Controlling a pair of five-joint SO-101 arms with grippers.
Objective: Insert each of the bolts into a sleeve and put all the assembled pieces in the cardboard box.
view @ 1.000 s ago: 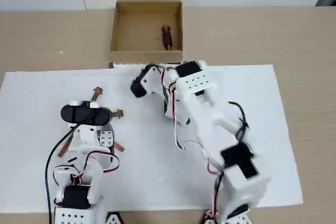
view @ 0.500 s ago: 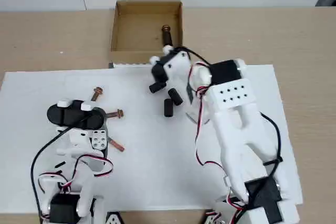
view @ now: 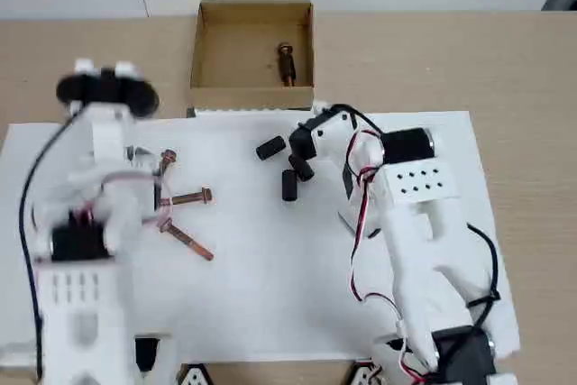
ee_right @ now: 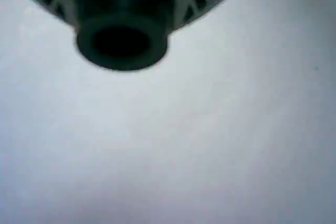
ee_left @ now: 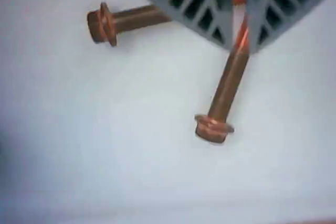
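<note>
On white sheet: left gripper, jaws over bolt shaft, head pointing away from gripper; right gripper clamped on sleeve, bore outward.

the right claw is down on the sheet with one sleeve between its jaws. a second sleeve lies just left of this claw, a third sleeve just before it. the box stands behind it on the bench, off the sheet, with an assembled piece in it. the left claw is over the tail of one bolt. a second bolt lies beside it, a third bolt before it.
</note>
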